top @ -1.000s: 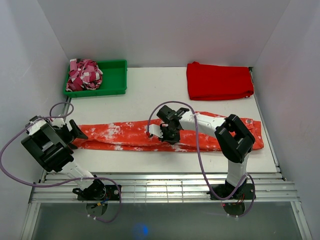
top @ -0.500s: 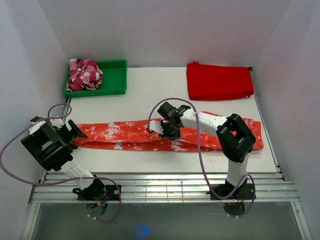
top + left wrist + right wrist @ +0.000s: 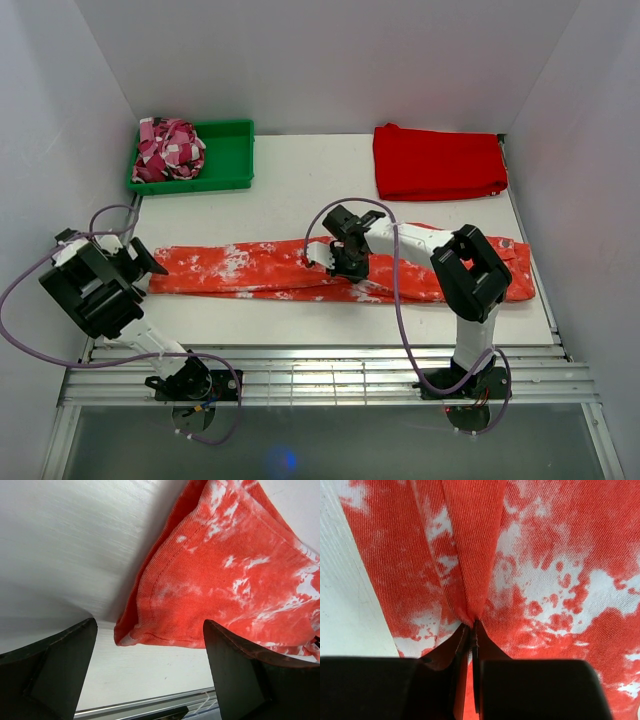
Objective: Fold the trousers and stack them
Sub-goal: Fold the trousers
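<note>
**A:** Where do things stand?

**B:** On the table (image 3: 300,190) the trousers (image 3: 230,268) lie in one long strip, running left to right in front of both arms. I'd say no crosswise fold has been made yet.

**A:** And the grippers?

**B:** The right gripper (image 3: 471,627) is clamped tight on a ridge of cloth near the middle. The left gripper (image 3: 150,625) gapes wide and holds nothing, with the leg end lying between its fingers.

**A:** Next?

**B:** Probably the left one closes on that end, then carries it across.
</note>
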